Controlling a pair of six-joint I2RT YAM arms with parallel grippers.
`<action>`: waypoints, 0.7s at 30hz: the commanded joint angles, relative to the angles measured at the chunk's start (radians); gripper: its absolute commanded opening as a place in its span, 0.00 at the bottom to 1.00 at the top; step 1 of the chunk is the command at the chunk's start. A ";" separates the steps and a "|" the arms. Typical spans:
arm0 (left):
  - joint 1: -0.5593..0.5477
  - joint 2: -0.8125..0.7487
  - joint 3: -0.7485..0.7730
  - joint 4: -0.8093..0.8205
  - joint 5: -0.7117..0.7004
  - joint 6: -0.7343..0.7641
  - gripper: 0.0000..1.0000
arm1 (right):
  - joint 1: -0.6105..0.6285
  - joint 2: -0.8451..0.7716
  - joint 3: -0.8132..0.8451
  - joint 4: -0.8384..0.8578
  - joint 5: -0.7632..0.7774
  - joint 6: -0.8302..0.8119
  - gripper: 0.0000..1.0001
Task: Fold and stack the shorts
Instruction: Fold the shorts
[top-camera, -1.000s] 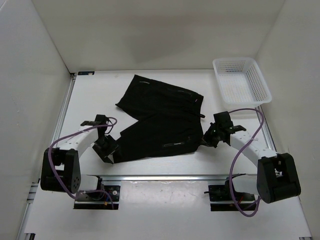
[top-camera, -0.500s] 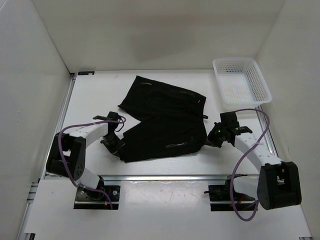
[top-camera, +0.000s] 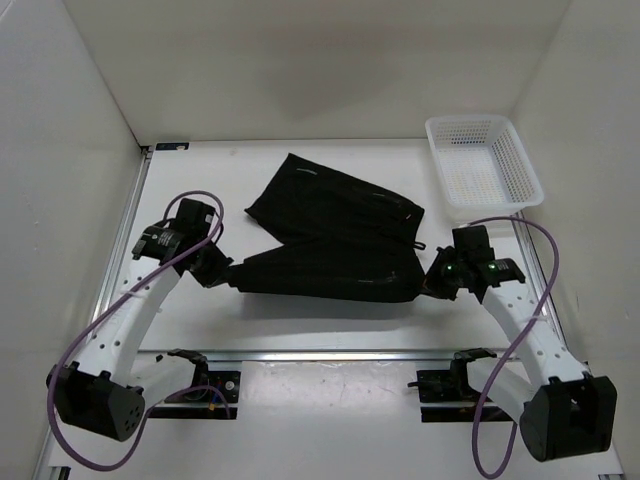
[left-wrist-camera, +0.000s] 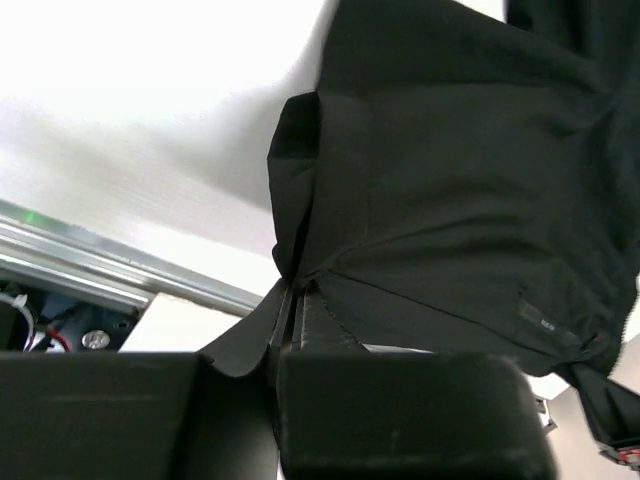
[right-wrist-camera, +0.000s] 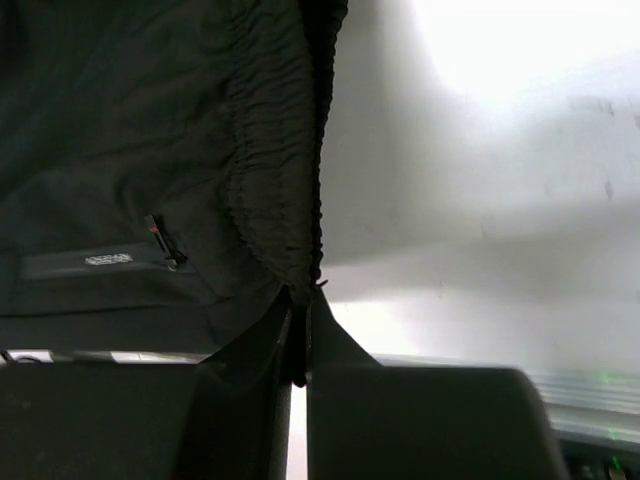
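The black shorts (top-camera: 330, 235) are stretched between both arms near the table's middle, their near half lifted off the surface and the far leg lying flat toward the back. My left gripper (top-camera: 222, 270) is shut on the hem corner of the near leg; the left wrist view shows the cloth (left-wrist-camera: 440, 180) pinched between the jaws at my left gripper (left-wrist-camera: 292, 300). My right gripper (top-camera: 432, 280) is shut on the gathered waistband (right-wrist-camera: 285, 170) of the shorts, which runs straight into the closed jaws of my right gripper (right-wrist-camera: 300, 305).
A white mesh basket (top-camera: 483, 160) stands at the back right corner. White walls enclose the table on three sides. An aluminium rail (top-camera: 330, 355) runs along the near edge, with both arm bases on its near side.
The left gripper closed on the near leg's corner. Both arms rose, lifting the shorts' near half and pulling it taut.
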 joint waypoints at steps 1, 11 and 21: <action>-0.002 -0.020 0.061 -0.084 -0.060 0.000 0.11 | -0.005 -0.069 0.050 -0.179 0.018 -0.048 0.00; -0.002 0.298 0.591 -0.112 -0.175 0.127 0.11 | -0.005 -0.128 0.265 -0.356 0.115 -0.039 0.00; 0.066 0.343 0.551 -0.076 -0.133 0.204 0.11 | -0.005 -0.138 0.336 -0.422 0.147 -0.046 0.00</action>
